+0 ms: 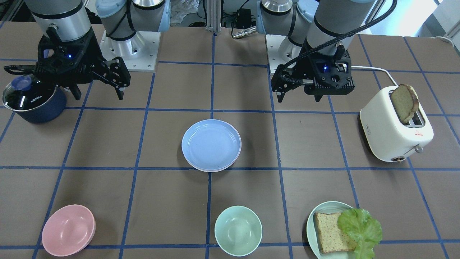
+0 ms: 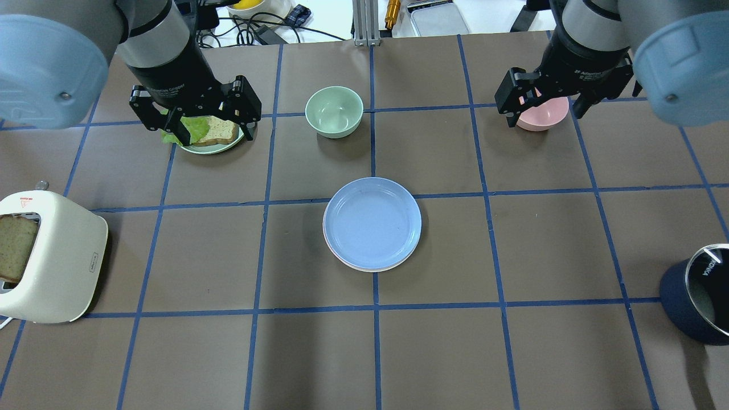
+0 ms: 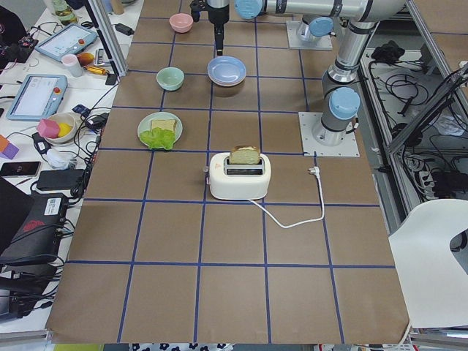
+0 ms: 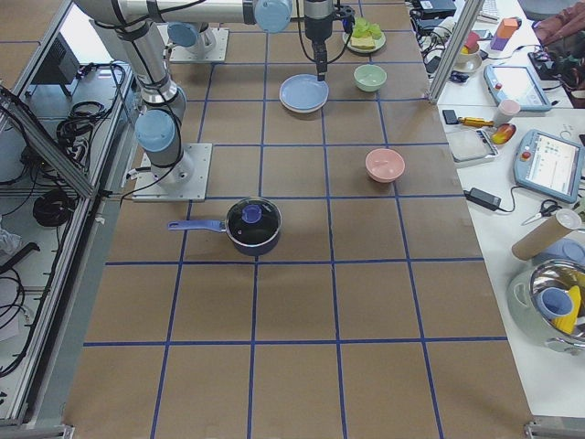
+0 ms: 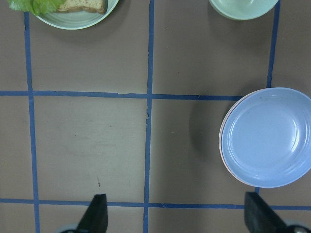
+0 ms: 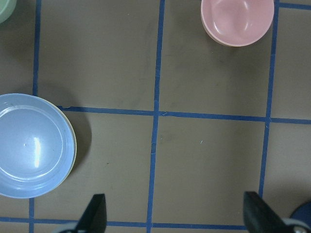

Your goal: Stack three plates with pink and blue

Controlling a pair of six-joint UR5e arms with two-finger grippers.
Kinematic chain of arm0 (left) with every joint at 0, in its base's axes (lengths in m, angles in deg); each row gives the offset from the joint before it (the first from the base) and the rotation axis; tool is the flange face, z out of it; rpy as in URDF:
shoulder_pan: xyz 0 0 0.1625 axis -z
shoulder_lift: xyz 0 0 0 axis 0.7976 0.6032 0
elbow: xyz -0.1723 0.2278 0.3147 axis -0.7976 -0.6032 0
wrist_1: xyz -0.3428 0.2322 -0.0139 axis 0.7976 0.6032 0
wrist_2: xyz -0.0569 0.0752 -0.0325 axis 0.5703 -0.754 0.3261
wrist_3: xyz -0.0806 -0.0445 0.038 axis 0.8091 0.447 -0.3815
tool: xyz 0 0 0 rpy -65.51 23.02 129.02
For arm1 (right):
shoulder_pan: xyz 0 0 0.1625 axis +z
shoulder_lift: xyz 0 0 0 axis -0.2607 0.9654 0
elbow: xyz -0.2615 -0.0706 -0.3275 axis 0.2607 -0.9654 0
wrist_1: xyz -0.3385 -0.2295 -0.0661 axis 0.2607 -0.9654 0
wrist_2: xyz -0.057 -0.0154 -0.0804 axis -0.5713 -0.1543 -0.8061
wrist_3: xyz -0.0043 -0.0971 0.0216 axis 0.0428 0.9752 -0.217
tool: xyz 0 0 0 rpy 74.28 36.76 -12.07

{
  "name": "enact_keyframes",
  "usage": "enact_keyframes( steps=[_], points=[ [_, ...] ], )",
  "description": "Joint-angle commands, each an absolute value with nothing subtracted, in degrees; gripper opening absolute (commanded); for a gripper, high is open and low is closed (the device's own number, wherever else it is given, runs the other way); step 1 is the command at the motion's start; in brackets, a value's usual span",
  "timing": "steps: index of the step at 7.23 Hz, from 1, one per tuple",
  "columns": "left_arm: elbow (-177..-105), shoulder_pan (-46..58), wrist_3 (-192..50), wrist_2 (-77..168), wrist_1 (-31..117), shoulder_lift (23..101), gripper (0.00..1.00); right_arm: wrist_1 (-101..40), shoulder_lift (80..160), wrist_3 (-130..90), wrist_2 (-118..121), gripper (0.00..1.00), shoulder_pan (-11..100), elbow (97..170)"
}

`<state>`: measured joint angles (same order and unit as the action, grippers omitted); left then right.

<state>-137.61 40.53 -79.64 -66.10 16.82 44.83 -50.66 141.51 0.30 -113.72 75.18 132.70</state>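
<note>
The plates sit in one stack at the middle of the table. The light blue plate [image 2: 372, 222] [image 1: 211, 144] is on top. A pink rim [image 2: 364, 268] shows under it, and a cream edge [image 6: 74, 153] shows at the side. The stack also shows in the left wrist view [image 5: 266, 137]. My left gripper [image 2: 213, 128] [image 1: 298, 94] is open and empty, held high over bare table, apart from the stack. My right gripper [image 2: 544, 111] [image 1: 99, 94] is open and empty, high near the pink bowl.
A mint bowl [image 2: 334, 111] and a pink bowl [image 2: 544, 117] stand at the far side. A pale green plate with bread and lettuce [image 2: 209, 134] is far left. A white toaster with bread [image 2: 48, 256] is near left. A dark blue lidded pot [image 2: 697, 299] is near right.
</note>
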Motion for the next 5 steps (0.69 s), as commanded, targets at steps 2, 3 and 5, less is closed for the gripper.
enact_keyframes(
  steps=[2, 3, 5],
  points=[
    [-137.62, 40.53, -79.65, -66.11, 16.82, 44.86, 1.00, -50.78, 141.55, 0.21, -114.24, 1.00, 75.15, 132.81],
    [-137.62, 40.53, -79.65, -66.11, 16.82, 44.86, 1.00, -51.31, 141.64, 0.21, -114.24, 1.00, 75.24, 132.90],
    [-137.44, 40.44, -80.17, -66.37, 16.82, 44.86, 1.00, -51.31, 141.64, 0.30, -113.89, 1.00, 75.15, 132.81]
  ],
)
